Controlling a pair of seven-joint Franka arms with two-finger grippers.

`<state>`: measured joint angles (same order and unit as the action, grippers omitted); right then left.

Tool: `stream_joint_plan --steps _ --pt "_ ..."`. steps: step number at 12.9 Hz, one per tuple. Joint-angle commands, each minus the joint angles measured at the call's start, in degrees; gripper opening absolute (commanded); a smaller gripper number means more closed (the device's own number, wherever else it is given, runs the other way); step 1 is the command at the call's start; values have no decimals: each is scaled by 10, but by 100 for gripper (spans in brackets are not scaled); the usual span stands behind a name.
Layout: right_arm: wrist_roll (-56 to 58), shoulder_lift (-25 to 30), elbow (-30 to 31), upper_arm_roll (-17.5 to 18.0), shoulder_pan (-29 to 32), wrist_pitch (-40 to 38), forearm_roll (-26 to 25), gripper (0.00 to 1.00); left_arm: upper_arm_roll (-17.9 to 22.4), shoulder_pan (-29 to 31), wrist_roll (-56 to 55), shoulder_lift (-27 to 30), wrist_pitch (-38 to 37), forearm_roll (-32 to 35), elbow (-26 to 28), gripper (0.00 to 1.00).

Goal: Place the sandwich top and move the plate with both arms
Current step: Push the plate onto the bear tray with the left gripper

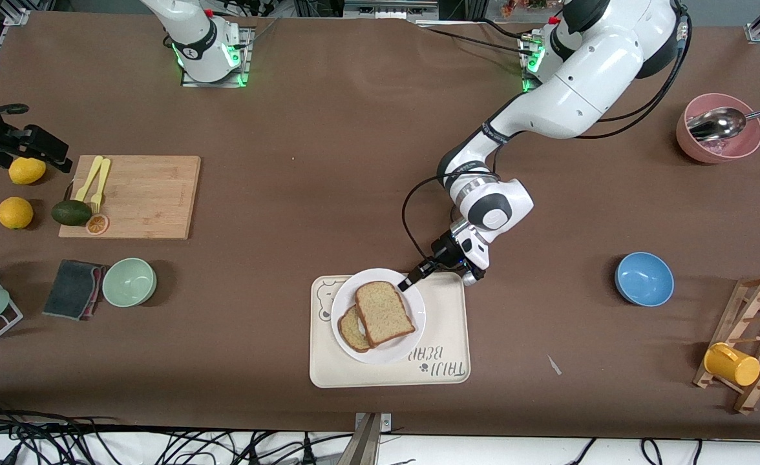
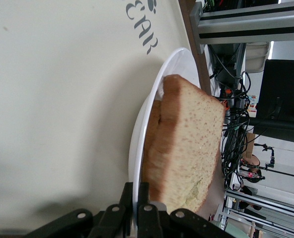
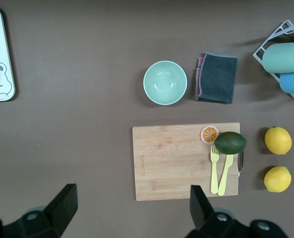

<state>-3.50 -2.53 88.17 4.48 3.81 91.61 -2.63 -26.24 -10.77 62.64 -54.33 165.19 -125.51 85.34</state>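
Note:
The sandwich top [image 1: 384, 312] lies askew on a lower bread slice [image 1: 352, 330] on the white plate [image 1: 412, 307], which sits on the cream bear-print tray [image 1: 444, 336]. My left gripper [image 1: 411, 279] is shut on the plate's rim at the side farther from the front camera. In the left wrist view its fingers [image 2: 137, 198] pinch the rim [image 2: 152, 109], with the bread [image 2: 191, 148] just past them. My right gripper [image 3: 132, 208] is open and empty, high over bare table beside the cutting board [image 3: 186, 161]. The right arm waits.
A blue bowl [image 1: 643, 278] sits toward the left arm's end, with a pink bowl holding a spoon [image 1: 719, 128] and a wooden rack with a yellow mug [image 1: 732, 363]. Toward the right arm's end are a green bowl [image 1: 129, 281], grey cloth [image 1: 73, 289], the cutting board [image 1: 137, 196] and lemons.

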Motion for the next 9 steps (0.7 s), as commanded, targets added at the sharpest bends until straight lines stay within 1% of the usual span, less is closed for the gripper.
stream_joint_plan --steps 1,2,3,5,7,9 --pt "6 7 -5 -4 0 -6 -8 100 -4 -1 3 -7 7 18 -18 29" --pt "6 9 -4 -5 0 -7 -10 100 -4 -2 3 -6 7 18 -18 39" --pt "5 4 -5 -6 1 -5 -9 100 -4 -2 3 -5 7 19 -17 56" --pt "0 2 2 -10 2 -7 -10 100 -1 -1 4 2 7 18 -9 74" --pt "2 -3 2 -10 4 -5 -9 100 0 1 5 8 7 18 7 81" --pt "-3 -3 2 -9 2 -1 -8 100 0 5 7 35 7 18 45 82"
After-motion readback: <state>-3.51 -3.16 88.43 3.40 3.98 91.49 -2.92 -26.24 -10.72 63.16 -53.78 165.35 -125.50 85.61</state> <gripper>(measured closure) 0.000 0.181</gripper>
